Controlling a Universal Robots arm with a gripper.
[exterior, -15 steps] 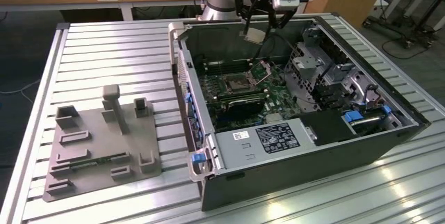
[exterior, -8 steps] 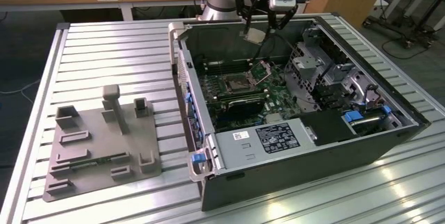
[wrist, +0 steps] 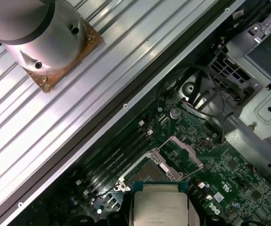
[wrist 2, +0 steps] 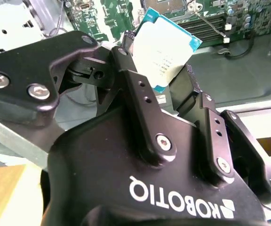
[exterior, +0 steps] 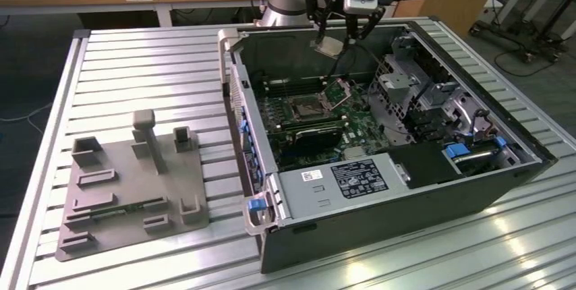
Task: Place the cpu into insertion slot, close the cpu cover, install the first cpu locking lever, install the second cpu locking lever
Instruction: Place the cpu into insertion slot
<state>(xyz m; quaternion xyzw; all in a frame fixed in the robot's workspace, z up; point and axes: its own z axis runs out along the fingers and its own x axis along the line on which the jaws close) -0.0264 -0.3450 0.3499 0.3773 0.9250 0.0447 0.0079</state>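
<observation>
black gripper (wrist 2: 159, 70) clamping the cpu (wrist 2: 166, 49) by its edges, green motherboard (wrist 2: 107, 16) beyond

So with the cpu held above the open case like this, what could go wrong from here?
The end effector grips the cpu near one edge, tilted, with most of it sticking out. It might slip, or land skewed in the insertion slot. The cpu cover stands raised beside the slot, and a descent could clip it.
</observation>
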